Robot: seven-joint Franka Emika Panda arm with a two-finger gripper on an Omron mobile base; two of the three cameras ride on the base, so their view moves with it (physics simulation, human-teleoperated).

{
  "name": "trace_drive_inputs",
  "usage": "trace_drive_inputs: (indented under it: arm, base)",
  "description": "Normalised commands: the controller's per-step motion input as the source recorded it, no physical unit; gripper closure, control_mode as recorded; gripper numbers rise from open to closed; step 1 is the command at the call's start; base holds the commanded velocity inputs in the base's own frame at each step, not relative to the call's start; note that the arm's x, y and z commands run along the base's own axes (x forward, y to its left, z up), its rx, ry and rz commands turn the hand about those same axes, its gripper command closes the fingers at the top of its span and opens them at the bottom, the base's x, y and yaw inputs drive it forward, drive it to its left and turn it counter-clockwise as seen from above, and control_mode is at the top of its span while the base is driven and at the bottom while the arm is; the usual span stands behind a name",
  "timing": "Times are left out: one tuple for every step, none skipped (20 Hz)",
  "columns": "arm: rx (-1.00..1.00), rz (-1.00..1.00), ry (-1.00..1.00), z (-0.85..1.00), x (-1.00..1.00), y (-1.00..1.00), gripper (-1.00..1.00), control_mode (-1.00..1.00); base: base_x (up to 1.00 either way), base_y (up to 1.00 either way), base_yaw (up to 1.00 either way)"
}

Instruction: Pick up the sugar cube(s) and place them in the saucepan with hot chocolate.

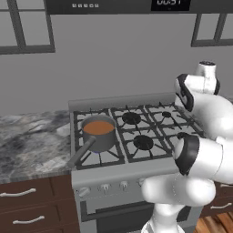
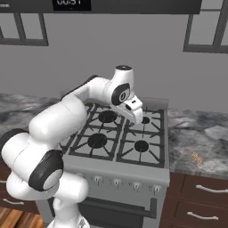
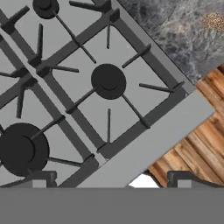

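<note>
Gripper (image 3: 109, 177) hanging over the stove (image 3: 144, 148), jaws spread wide, nothing between the fingertips (image 3: 41, 177). Directly ahead in the hand view, a bare burner (image 3: 108, 81). Up and right of the fingertips there, a brownish sugar cube (image 3: 214, 20) on the counter (image 3: 175, 30). Saucepan (image 1: 98, 133) far to the hand's left, on the front left burner, orange-brown liquid inside, handle toward the stove front.

Gas stove (image 1: 136, 132) between marble counters (image 1: 32, 141)
</note>
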Motion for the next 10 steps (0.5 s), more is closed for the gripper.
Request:
trace_drive_inputs:
  arm:
    - [0.04,-0.06,0.04,-0.24,-0.75,-0.93,-1.00,-1.00]
    - [0.05,0.00,0.04,-0.30,-0.69,-0.99,-1.00,-1.00]
    - [0.06,0.00,0.00,-0.30,-0.76,-1.00,-1.00,-1.00]
    - [0.05,0.00,0.04,-0.35,-0.64,-1.00,-1.00,-1.00]
    - [0.03,0.00,0.02,-0.35,-0.68,-1.00,-1.00,-1.00]
    - [0.03,0.00,0.02,-0.34,-0.69,-1.00,-1.00,-1.00]
    - [0.03,0.00,0.03,-0.36,-0.69,-1.00,-1.00,-1.00]
    - [0.02,0.00,0.03,-0.39,-0.66,-0.94,-1.00,-1.00]
    - [0.01,0.01,0.01,-0.43,-0.57,-0.85,-1.00,-1.00]
    - [0.00,0.05,0.03,-0.39,-0.46,-0.76,-1.00,-1.00]
  base:
    - [0.00,0.00,0.00]
    - [0.00,0.00,0.00]
    - [0.00,0.00,0.00]
    - [0.00,0.00,0.00]
    - [0.00,0.00,0.00]
    - [0.00,0.00,0.00]
    - [0.00,0.00,0.00]
    - [0.00,0.00,0.00]
    - [0.00,0.00,0.00]
    - [0.00,0.00,0.00]
